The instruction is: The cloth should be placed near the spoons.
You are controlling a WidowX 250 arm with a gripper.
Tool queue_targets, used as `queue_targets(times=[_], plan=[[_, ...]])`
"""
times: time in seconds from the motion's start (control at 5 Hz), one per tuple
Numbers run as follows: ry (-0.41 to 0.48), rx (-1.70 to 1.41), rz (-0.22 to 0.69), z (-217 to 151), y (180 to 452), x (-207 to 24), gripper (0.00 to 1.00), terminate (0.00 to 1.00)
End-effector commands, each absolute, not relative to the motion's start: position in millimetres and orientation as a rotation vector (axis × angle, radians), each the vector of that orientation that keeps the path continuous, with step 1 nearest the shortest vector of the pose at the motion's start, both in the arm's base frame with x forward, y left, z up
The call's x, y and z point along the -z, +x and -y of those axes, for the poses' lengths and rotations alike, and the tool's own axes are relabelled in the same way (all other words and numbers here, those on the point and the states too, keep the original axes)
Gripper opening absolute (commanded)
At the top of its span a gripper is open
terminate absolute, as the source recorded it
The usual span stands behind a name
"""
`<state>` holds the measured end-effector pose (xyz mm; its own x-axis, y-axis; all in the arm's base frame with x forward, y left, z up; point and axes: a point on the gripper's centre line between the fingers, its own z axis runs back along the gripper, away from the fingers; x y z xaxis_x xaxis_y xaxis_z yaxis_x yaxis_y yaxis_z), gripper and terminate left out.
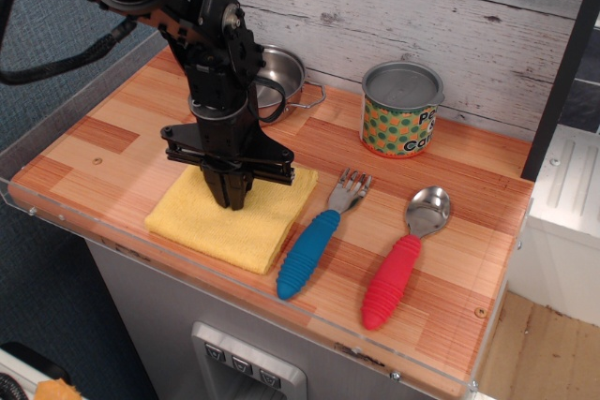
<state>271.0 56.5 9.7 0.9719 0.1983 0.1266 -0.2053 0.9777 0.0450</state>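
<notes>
I have the arm standing nearly upright over the cloth (pixel 220 217), with the fingers (pixel 230 196) pointing straight down into its middle; they sit drawn close together at the tips, but from this angle I cannot tell whether they are pinching a fold of fabric or merely pressing on it. That vertical stance makes sense to me: a soft flat square is easiest to drag across the counter (pixel 112 138) when held from above near its centre, so it slides without bunching. The cloth lies flat on the wood, its right corner just beside the blue-handled fork (pixel 314 245), close but, as far as I can see, not overlapping it. The red-handled spoon (pixel 398 264) lies a little further right, roughly parallel to the fork, both with heads toward the wall. Behind the arm sits the steel pot (pixel 281 81), partly hidden by the wrist, and the patterned tin (pixel 401 110) stands well apart at the back. I judge the task close to done, since the cloth already lies near the spoons; what remains, I think, is letting go and lifting clear. The risk I watch for is fabric clinging to the tips as I rise, or a further nudge pushing the fork.
</notes>
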Motion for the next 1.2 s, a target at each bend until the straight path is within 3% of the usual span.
queue_targets(times=[0.0, 0.6, 1.0], plan=[[0.091, -0.206, 0.162, -65, 276, -33, 1.00, 0.00], [0.104, -0.223, 0.232, -63, 280, -67, 1.00, 0.00], [0.119, -0.229, 0.222, -71, 275, -83, 1.00, 0.00]])
